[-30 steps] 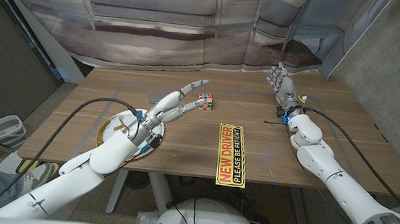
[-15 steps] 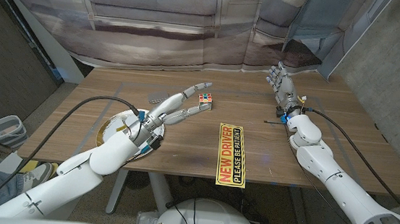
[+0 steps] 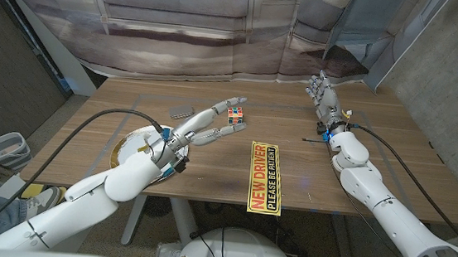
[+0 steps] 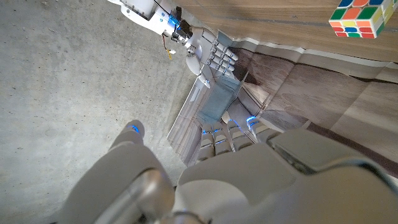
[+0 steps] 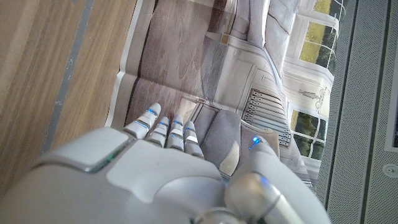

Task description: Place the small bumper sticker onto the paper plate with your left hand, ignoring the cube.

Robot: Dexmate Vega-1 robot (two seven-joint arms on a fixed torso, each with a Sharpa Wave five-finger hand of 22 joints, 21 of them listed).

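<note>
Bumper sticker lies flat on the table at lower centre. Left hand hovers left of centre, fingers spread and empty, tips just beside the cube. Paper plate sits under its wrist. Right hand stands empty, fingers apart, upper right.

— Which colours are seen on the bumper sticker?
— Yellow ground, red and yellow lettering, a black band.
— And the cube?
— Red, white, blue, yellow and green squares are shown.
— The rest?
— The paper plate is white with a gold rim; the table is brown wood; both hands are grey-white
</note>
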